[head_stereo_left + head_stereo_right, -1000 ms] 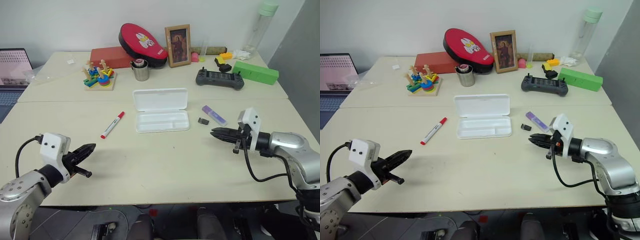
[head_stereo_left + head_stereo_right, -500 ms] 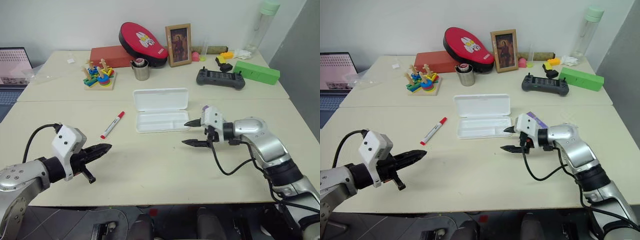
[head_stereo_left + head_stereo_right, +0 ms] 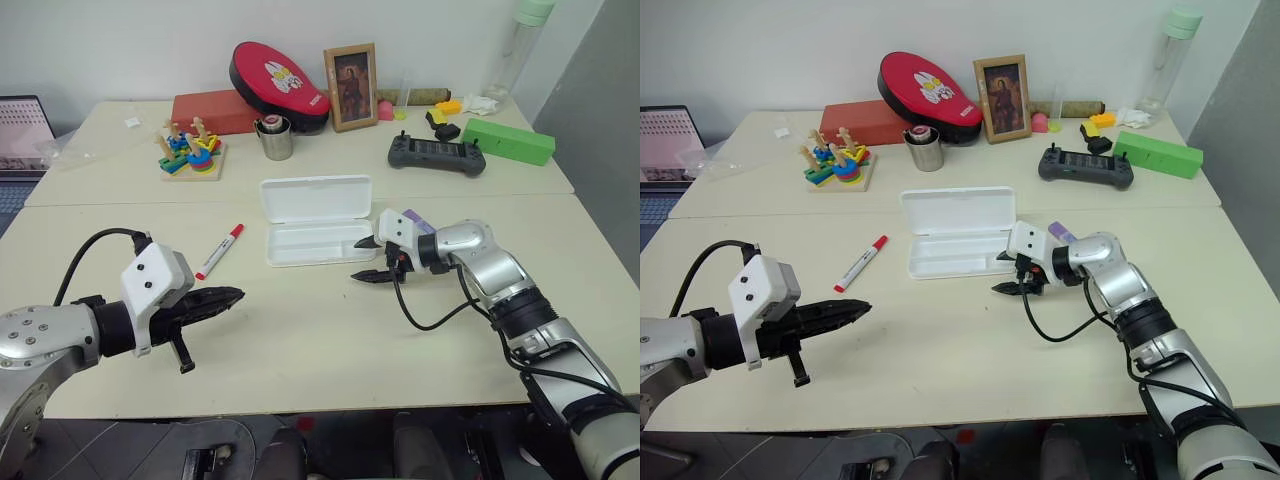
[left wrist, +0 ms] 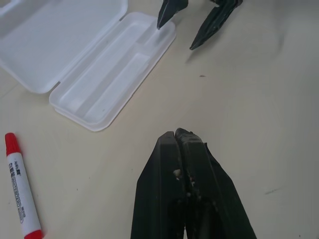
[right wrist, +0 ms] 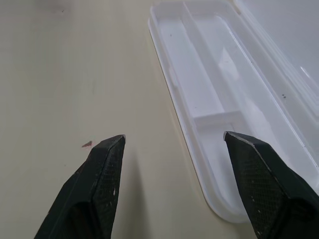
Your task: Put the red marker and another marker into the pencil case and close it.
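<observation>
Right gripper [image 3: 364, 259]: the two black fingers stand well apart and hold nothing. One fingertip is above the right end of the tray of the pencil case, the other is above the bare counter just in front of it.
Left gripper [image 3: 228, 297]: the fingers are pressed together and hold nothing. It hangs above the front left part of the counter and points toward the pencil case.
Pencil case [image 3: 315, 217]: white, open, in the middle of the counter. The lid lies flat behind the tray. The tray with its compartments has nothing inside.
Red marker [image 3: 222, 250]: it lies flat on the counter, to the left of the pencil case and apart from it, with the red cap toward the back. It is behind the left gripper.
Purple marker [image 3: 1061, 232]: only its end is visible, just behind the right arm, to the right of the case.
Counter [image 3: 300, 330]: light beige. At the back are a red oval pouch [image 3: 277, 74], a framed picture [image 3: 351, 86], a metal cup [image 3: 274, 140], a black controller [image 3: 436, 154] and a green box [image 3: 521, 142].
</observation>
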